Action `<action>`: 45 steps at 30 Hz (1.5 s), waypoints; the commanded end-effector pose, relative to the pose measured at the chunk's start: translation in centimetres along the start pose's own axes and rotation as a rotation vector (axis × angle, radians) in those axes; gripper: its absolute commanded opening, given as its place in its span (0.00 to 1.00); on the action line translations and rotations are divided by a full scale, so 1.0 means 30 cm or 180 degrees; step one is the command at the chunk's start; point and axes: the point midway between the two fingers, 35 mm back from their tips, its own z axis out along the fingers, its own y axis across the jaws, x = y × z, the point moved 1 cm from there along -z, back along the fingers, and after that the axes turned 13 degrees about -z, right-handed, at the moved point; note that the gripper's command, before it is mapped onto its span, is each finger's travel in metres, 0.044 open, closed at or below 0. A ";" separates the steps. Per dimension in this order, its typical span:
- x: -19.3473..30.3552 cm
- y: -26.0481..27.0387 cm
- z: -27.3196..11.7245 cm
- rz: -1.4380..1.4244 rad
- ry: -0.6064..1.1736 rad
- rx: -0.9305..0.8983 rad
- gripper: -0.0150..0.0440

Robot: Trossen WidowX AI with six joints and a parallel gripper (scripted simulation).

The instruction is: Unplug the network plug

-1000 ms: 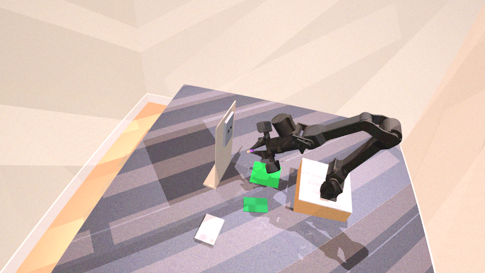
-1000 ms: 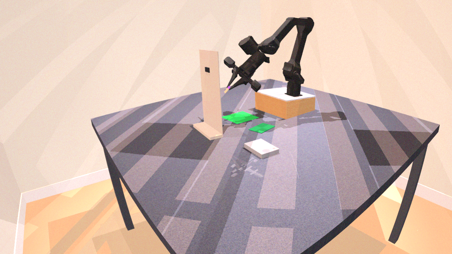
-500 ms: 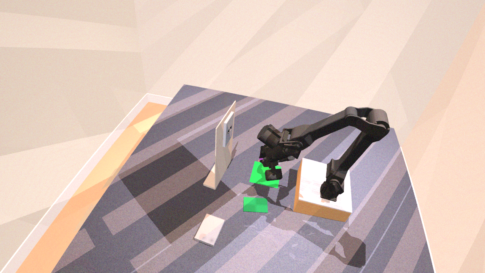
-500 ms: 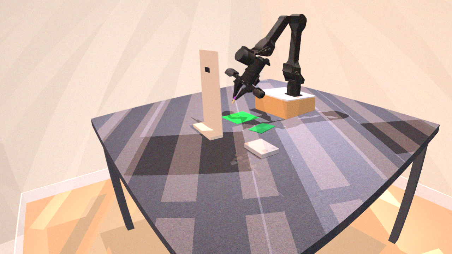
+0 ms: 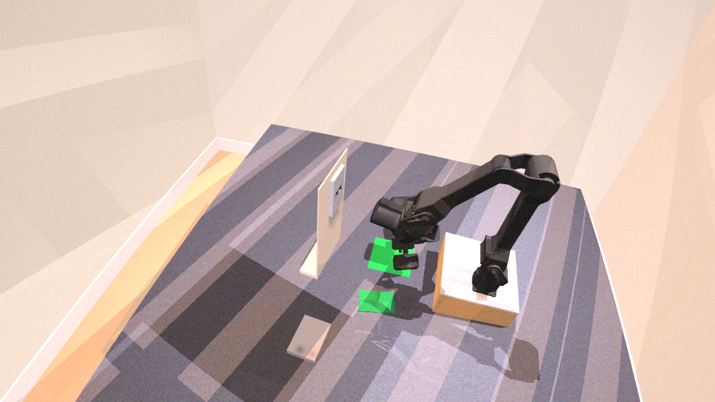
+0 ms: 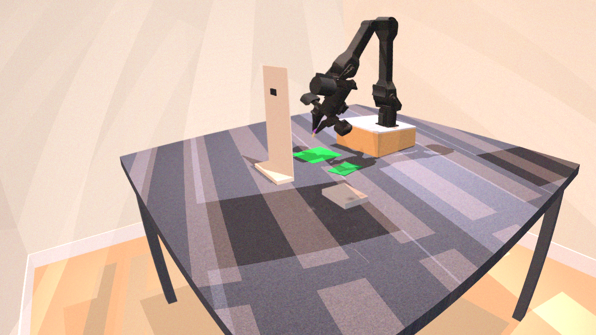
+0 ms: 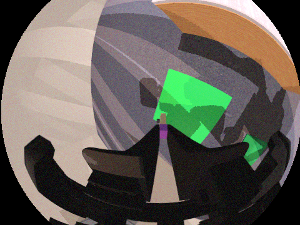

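My gripper (image 6: 315, 130) (image 7: 162, 127) is shut on the small tan and purple plug (image 6: 314, 134) (image 7: 163, 119). The plug is out of the socket and points steeply down, in the air above the table. In the wrist view its tip overlaps an edge of the larger green square (image 5: 379, 249) (image 6: 318, 155) (image 7: 187, 85). In the top view the hand hides the plug and fingertips. A smaller green patch (image 5: 370, 301) (image 6: 343, 168) (image 7: 254, 148) lies beside that square. The upright panel (image 5: 325, 234) (image 6: 279, 137) carries a grey socket plate (image 5: 333, 200) with dark openings.
The arm stands on a wooden pedestal with a white top (image 5: 460, 269) (image 6: 358, 143) (image 7: 219, 25), close to the larger green square. A flat pale block (image 5: 307, 335) (image 6: 343, 196) lies on the table beyond the smaller patch. The panel's foot (image 5: 309, 267) (image 6: 274, 175) rests on the table.
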 end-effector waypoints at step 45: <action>0.021 -0.108 0.160 0.0021 -0.0029 -0.0020 0.25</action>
